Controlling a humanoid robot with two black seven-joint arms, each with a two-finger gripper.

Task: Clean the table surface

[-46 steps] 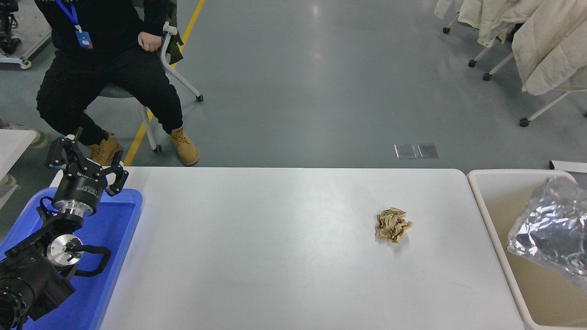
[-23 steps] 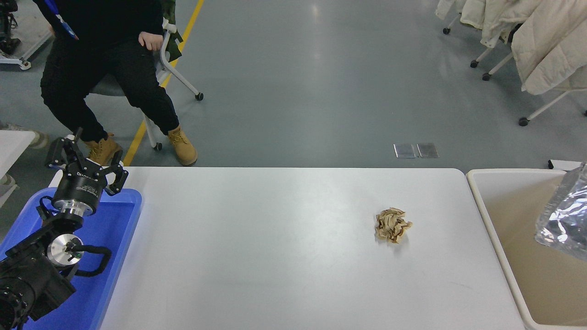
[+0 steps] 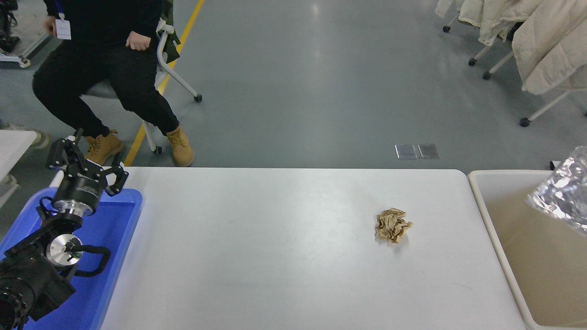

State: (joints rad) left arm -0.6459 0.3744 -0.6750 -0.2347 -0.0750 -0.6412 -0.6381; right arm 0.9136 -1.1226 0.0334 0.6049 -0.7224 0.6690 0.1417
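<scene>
The white table surface (image 3: 275,247) fills the middle of the head view. A crumpled ball of brown paper (image 3: 393,225) lies on its right half. My left gripper (image 3: 87,161) is parked at the lower left above the blue tray (image 3: 120,229), fingers spread open and holding nothing. A crinkled silver foil bag (image 3: 562,192) hangs at the right edge over the beige bin (image 3: 479,201). Whatever holds the bag is outside the picture. My right arm does not show.
A person in black sits on a wheeled chair (image 3: 163,59) beyond the table's far left corner, boots (image 3: 181,146) near the table edge. Pale coats (image 3: 536,41) hang over wheeled chairs at the far right.
The silver foil bag has moved up and to the right, toward the picture's edge. The seated person has shifted on the chair. My left arm and the paper ball have stayed put.
</scene>
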